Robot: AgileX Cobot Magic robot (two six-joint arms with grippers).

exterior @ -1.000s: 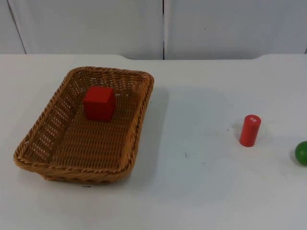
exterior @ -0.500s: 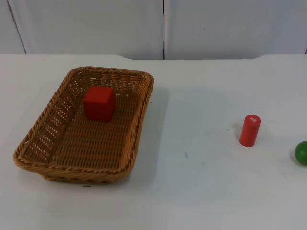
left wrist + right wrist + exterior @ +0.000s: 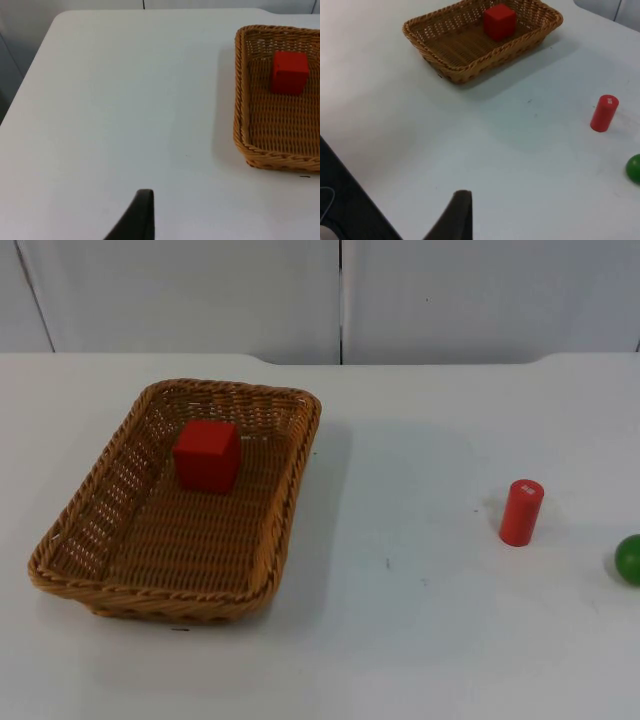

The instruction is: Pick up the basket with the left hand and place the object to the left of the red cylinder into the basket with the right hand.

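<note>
Nothing moved, red cube [image 3: 206,455] (upright) inside basket [image 3: 290,500]

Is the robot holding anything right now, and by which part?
Nothing is held. The basket sits on the table with the red cube inside, free of any gripper.

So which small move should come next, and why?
Probably none beyond keeping both arms back: the task looks done. The red cube already lies in the basket, which stands on the table, and the red cylinder stands apart with a green ball beside it.
</note>
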